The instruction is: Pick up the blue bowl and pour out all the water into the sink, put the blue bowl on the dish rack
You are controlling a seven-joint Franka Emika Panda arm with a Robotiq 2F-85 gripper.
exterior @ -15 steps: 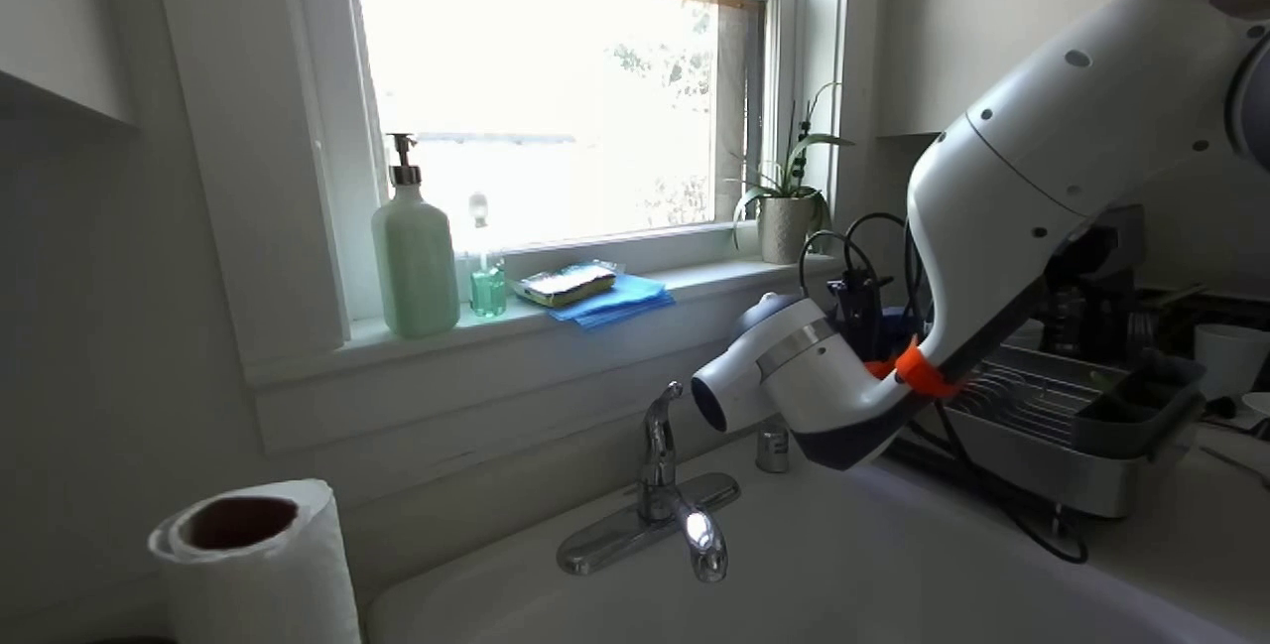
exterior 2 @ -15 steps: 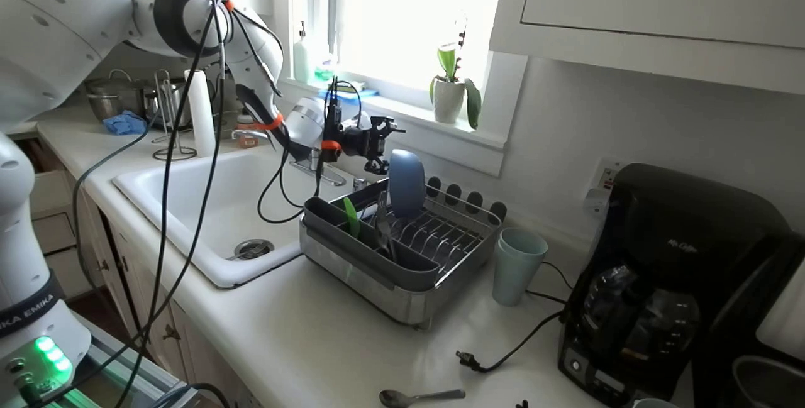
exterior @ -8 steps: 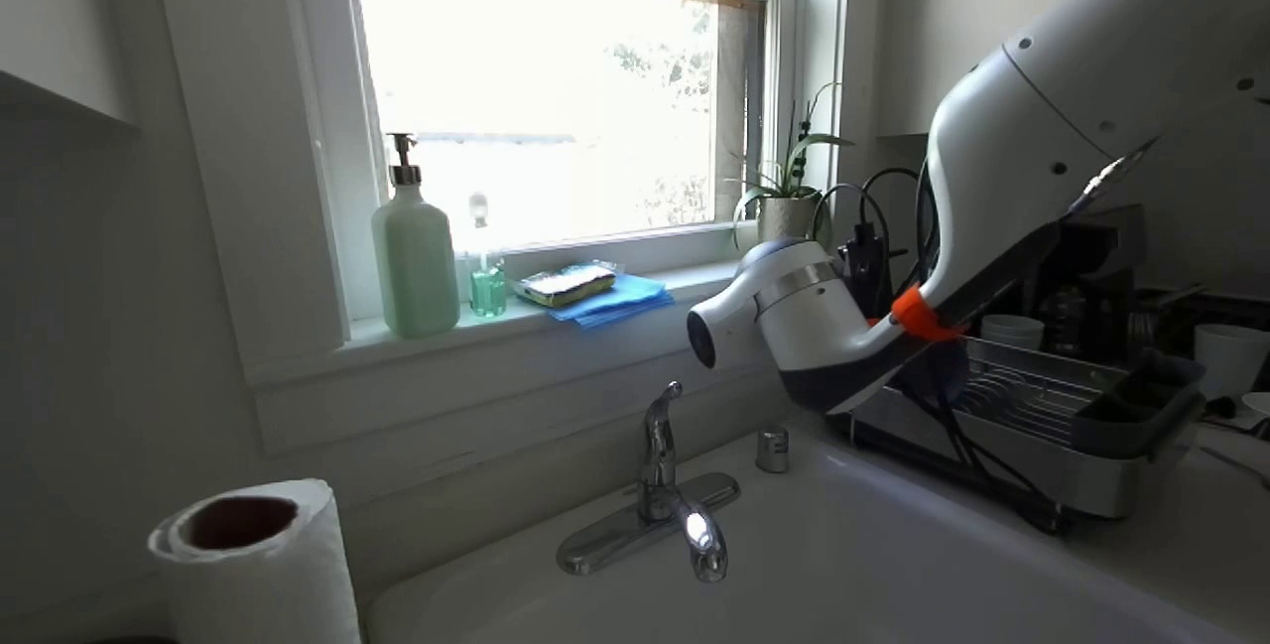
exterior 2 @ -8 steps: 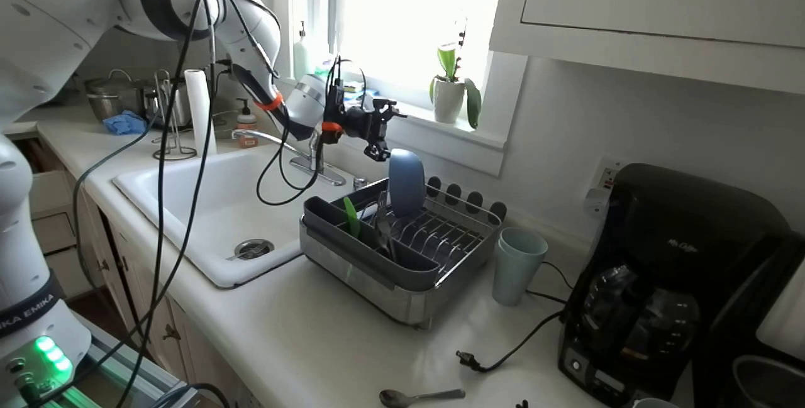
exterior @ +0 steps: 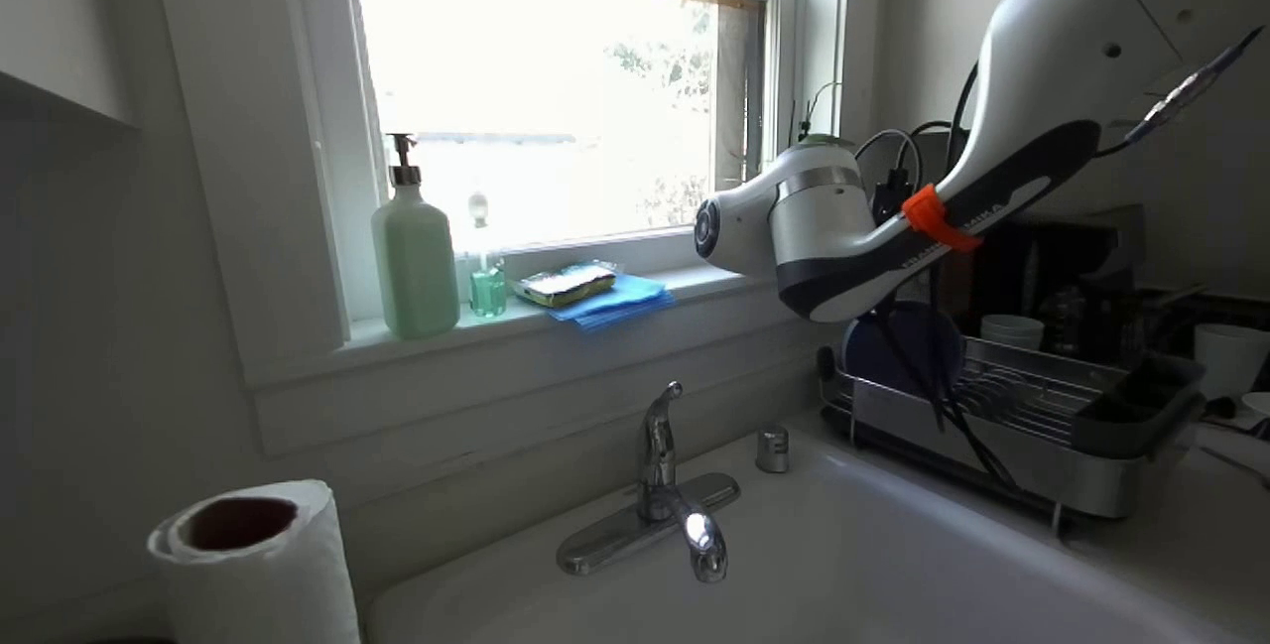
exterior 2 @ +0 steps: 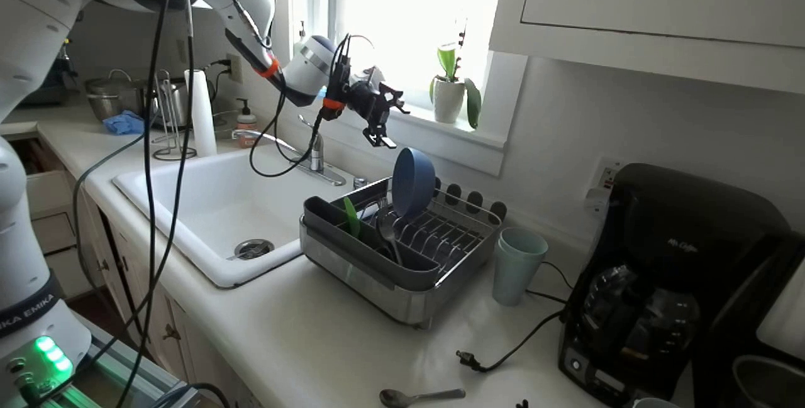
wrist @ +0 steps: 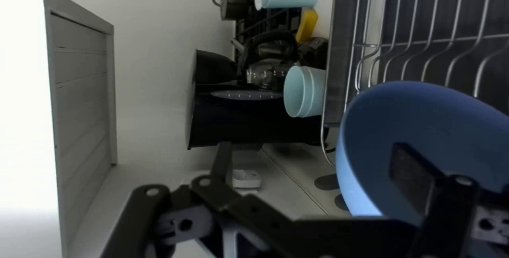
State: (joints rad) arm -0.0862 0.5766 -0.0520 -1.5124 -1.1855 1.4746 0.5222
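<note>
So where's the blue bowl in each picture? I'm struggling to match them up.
In an exterior view: the blue bowl is right of centre, looking dark.
In an exterior view: the blue bowl is near the picture's middle, on edge.
Wrist view: the blue bowl is lower right, cut off by the edge.
Shared landmark: the dish rack, in all three.

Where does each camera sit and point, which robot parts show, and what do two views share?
Exterior view: near the paper towel roll, facing window and chrome faucet; arm shows.
Exterior view: above the counter, facing dish rack and sink; base, arm, open gripper show.
Wrist view: behind the gripper's open fingers, which show; faces blue bowl and drip coffee maker.
Both exterior views share sink, chrome faucet, dish rack.
</note>
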